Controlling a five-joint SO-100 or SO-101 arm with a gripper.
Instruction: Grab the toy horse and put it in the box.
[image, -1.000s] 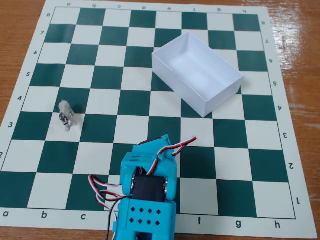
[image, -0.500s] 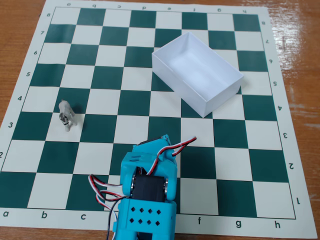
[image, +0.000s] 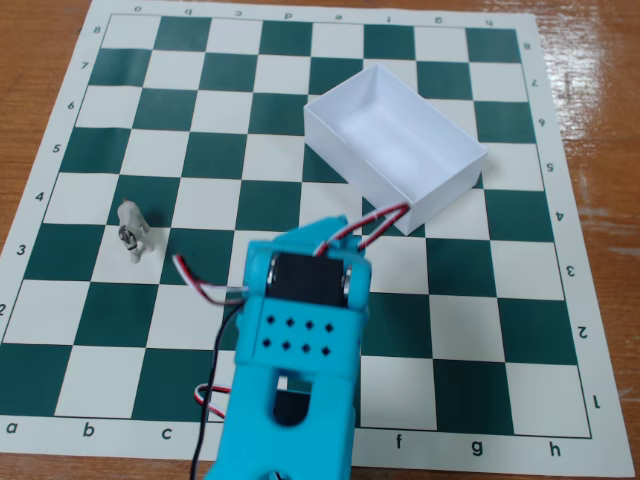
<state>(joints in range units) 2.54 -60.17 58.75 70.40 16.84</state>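
Observation:
The toy horse (image: 132, 230) is a tiny pale grey-beige figurine standing upright on the chessboard at the left, around row 3. The box (image: 440, 150) is white, shallow and lidless. It sits at an angle on the right half of the board and looks empty. My cyan arm (image: 300, 340) rises from the bottom centre. Its gripper (image: 335, 228) shows only as a cyan tip behind the black motor, near the box's near corner and well to the right of the horse. Its fingers are hidden, so I cannot tell whether it is open or shut.
The green and white chessboard mat (image: 500, 340) covers most of a wooden table (image: 600, 60). Red, white and black wires (image: 200, 285) loop out from the arm's left side and top.

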